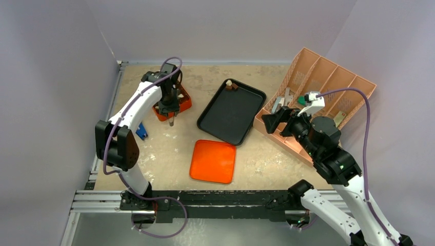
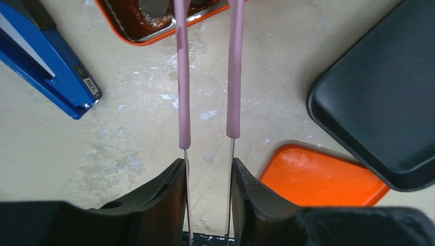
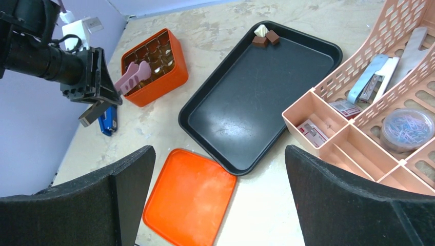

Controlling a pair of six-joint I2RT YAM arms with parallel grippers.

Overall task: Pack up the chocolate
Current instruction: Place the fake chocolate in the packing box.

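Note:
Three pieces of chocolate, one cream and two brown, lie in the far corner of the black tray; in the top view they show as small specks of chocolate. The orange compartmented box holds more brown pieces. My left gripper is shut on pink tweezers, whose arms stand apart and reach over the box; their tips are out of the left wrist view. My right gripper hangs open and empty above the pink organiser's left front edge.
An orange lid lies flat at the front middle, touching the tray's near corner. A blue stapler lies left of the box. A pink slotted organiser with office items stands at the right, beside my right arm.

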